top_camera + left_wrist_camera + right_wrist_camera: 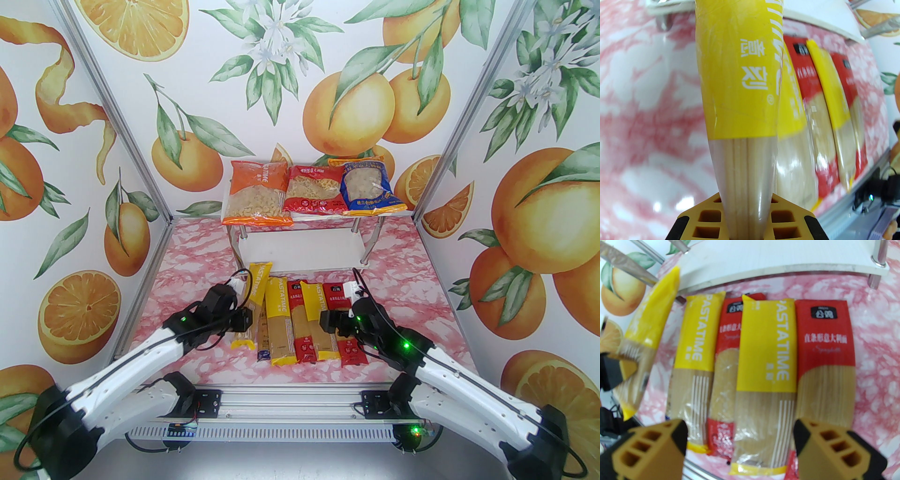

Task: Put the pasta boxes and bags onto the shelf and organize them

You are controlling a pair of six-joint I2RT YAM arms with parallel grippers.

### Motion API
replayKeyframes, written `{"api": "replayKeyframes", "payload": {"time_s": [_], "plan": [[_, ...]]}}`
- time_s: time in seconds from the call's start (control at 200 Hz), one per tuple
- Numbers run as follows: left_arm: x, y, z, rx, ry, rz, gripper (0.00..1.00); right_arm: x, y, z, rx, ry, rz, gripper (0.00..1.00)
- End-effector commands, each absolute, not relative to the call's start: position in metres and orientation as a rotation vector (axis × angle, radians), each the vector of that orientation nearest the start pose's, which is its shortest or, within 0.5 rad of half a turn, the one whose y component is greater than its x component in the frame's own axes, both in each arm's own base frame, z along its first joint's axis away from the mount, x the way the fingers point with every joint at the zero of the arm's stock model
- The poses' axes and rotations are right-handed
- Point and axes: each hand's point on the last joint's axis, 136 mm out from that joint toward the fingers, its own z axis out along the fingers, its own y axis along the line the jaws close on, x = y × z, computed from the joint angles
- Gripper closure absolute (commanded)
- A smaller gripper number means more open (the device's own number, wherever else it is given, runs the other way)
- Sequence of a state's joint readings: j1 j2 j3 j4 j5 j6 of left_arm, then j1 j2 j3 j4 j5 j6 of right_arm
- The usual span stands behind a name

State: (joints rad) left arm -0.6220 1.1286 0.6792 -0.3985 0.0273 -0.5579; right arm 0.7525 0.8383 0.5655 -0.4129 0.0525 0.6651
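Yellow spaghetti pack (pixel 738 93) clamped in left hand (pixel 746 201); right hand (pixel 740 439) apart above other packs (pixel 764 371). Step: pickup. Next: carry toward 12 o'clock, onto shelf (pixel 300 253) lower board.

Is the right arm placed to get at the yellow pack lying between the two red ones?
Probably yes: the open right claw hangs just above that yellow pack, and nothing covers it.

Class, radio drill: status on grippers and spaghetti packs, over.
Left gripper shut on yellow spaghetti pack. Right gripper open over middle PASTATIME pack. Three short-pasta bags on shelf top.
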Motion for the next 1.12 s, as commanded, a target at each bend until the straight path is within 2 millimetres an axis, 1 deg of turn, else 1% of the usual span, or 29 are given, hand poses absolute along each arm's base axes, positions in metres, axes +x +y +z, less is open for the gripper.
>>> {"api": "replayKeyframes", "payload": {"time_s": [0.0, 0.05, 0.065, 0.135, 0.265, 0.405, 0.5, 0.771, 1.021, 1.116], "plan": [[0.331, -0.217, 0.215, 0.121, 2.124, -0.571, 1.0, 0.223, 0.205, 0.164, -0.106, 2.299, 0.742, 0.21], [0.341, -0.221, 0.221, 0.133, 2.107, -0.558, 1.0, 0.223, 0.206, 0.163, -0.109, 2.303, 0.743, 0.21], [0.346, -0.218, 0.223, 0.12, 2.099, -0.527, 1.0, 0.223, 0.207, 0.162, -0.11, 2.305, 0.744, 0.21], [0.362, -0.217, 0.228, 0.116, 2.084, -0.492, 1.0, 0.224, 0.209, 0.16, -0.114, 2.313, 0.748, 0.21], [0.392, -0.213, 0.23, 0.096, 2.084, -0.446, 1.0, 0.224, 0.21, 0.156, -0.118, 2.323, 0.747, 0.21], [0.417, -0.21, 0.221, 0.056, 2.097, -0.43, 1.0, 0.224, 0.21, 0.155, -0.124, 2.324, 0.742, 0.2], [0.429, -0.209, 0.215, 0.037, 2.11, -0.422, 1.0, 0.224, 0.209, 0.156, -0.127, 2.324, 0.734, 0.21], [0.447, -0.202, 0.209, -0.037, 2.094, -0.366, 1.0, 0.225, 0.207, 0.156, -0.14, 2.325, 0.708, 0.2], [0.448, -0.184, 0.204, -0.099, 2.086, -0.265, 1.0, 0.226, 0.21, 0.152, -0.154, 2.34, 0.7, 0.2], [0.448, -0.18, 0.201, -0.112, 2.085, -0.245, 1.0, 0.226, 0.21, 0.151, -0.155, 2.344, 0.698, 0.2]]}}
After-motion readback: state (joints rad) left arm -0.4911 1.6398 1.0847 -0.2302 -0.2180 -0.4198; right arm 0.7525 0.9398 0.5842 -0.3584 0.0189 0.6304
